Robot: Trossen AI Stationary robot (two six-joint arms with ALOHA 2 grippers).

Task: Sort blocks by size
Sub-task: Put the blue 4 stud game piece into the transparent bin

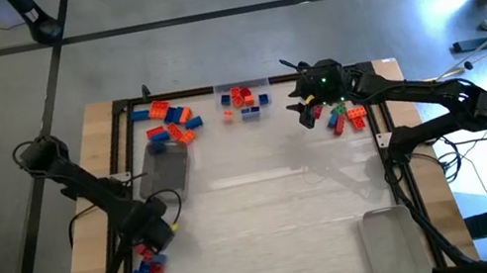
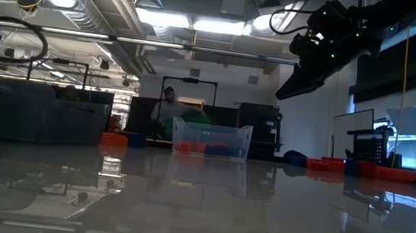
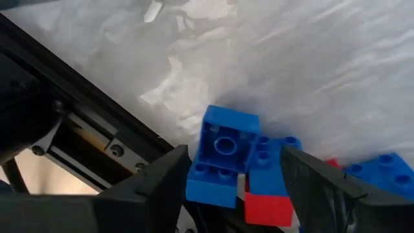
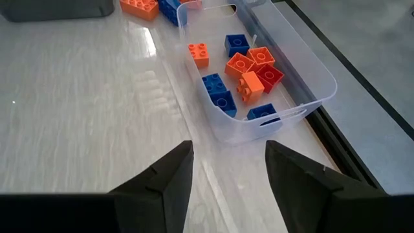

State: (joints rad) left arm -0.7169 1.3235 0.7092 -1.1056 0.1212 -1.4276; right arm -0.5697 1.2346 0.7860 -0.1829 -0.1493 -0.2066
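High view: overhead, straight down on the whole table (image 1: 267,213). Low view: at tabletop level, facing the clear tray (image 2: 211,140) at the far edge. Left wrist view: close on blocks (image 3: 223,155). Right wrist view: near, sharing that tray.

Bright ceiling lights (image 2: 202,22) above a grey floor (image 1: 209,52).

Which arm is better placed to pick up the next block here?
Left. The left gripper is open, low over a blue block that sits between its fingers. The right gripper is up in the air, empty.
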